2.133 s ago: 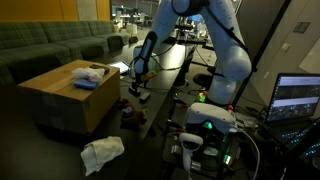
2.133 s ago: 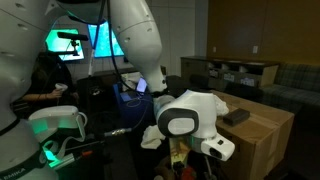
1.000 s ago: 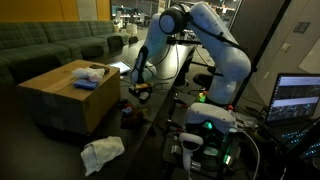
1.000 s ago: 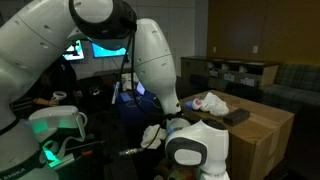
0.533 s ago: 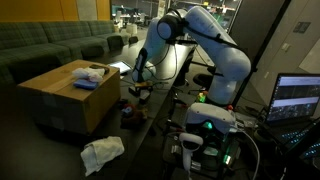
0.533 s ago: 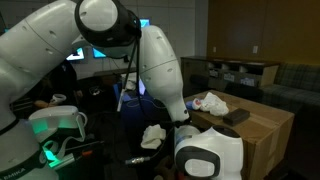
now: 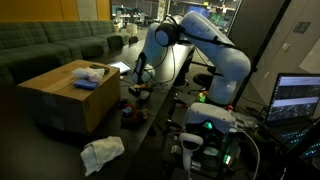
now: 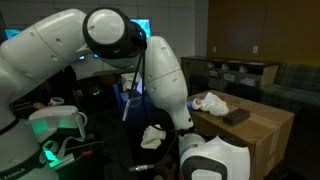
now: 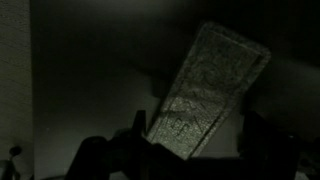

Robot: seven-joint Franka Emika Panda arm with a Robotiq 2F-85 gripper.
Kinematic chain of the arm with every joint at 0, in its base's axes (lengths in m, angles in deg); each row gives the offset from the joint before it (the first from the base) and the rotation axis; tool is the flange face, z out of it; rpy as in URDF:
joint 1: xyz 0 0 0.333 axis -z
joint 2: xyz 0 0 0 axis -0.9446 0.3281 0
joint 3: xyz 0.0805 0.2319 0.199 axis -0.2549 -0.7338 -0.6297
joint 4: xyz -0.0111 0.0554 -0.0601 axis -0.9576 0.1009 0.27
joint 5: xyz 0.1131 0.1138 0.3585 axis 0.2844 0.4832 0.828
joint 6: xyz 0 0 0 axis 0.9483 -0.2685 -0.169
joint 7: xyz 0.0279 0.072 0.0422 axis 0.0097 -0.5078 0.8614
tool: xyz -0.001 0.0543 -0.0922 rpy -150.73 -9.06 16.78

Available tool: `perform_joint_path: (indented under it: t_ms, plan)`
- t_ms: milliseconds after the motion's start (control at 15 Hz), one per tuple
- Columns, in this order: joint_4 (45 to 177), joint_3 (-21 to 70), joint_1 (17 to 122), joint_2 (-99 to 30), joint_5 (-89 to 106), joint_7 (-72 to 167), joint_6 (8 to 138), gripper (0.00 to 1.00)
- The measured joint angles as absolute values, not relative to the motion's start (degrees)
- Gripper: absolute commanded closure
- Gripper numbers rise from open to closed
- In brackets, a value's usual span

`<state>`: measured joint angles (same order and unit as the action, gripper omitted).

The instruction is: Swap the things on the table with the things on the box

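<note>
My gripper (image 9: 200,135) hangs low over the dark table (image 7: 156,108), fingers spread wide and holding nothing. In the wrist view a flat speckled rectangle (image 9: 212,85), too dim to name, lies slanted beneath them. If I close on it askew, I judge a finger could catch a corner and shove it away. The cardboard box (image 7: 60,100) crowds my arm just beside, carrying a white bundle (image 7: 95,70) and a dark flat item (image 7: 84,84), and a white cloth (image 8: 153,135) lies on the table.
</note>
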<state>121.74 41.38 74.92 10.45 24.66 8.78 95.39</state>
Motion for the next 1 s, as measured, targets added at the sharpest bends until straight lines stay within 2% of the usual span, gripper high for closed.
perform_joint_path:
  t_ms: [1000]
  plan:
    - [120.22,42.58,74.39,12.20,22.02,7.92,93.87,0.00]
